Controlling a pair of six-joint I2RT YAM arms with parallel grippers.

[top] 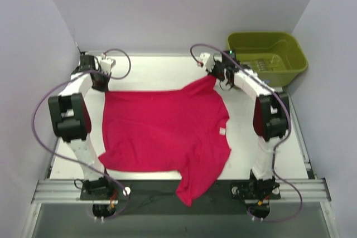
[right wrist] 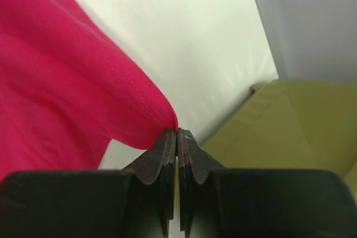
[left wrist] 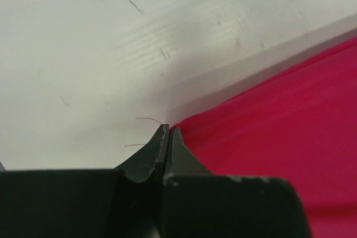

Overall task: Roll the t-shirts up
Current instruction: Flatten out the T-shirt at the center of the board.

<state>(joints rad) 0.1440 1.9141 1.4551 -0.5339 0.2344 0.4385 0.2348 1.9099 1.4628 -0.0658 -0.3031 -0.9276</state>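
Left gripper (left wrist: 168, 132): the fingers (left wrist: 146, 157) are pressed together with no visible gap, and their tips pinch a corner of the magenta-red t-shirt (left wrist: 279, 132). The fabric spreads away to the right of the tips. Bare white table (left wrist: 111, 54) lies ahead of them and to their left. Right gripper (right wrist: 177, 133): the fingers (right wrist: 153, 163) are likewise closed tip to tip and clamp a stitched edge of the t-shirt. The edge gathers to a point at the tips and falls away to their left. The olive-green bin (right wrist: 279, 132) stands just right of these tips, apart from the fabric. In the top external view the two grippers hold the far edge of the garment, the left gripper at its far-left corner and the right gripper at its far-right corner. The edge between the two pairs of fingers runs nearly straight. From the fingers the t-shirt extends toward the arm bases and lies spread on the table. The small white neck label (top: 222, 131) sits on the fabric nearer the bases than the right fingers. A sleeve (top: 195, 185) on the same side reaches past the near table edge. The bin stands beyond the right fingers, to their right.
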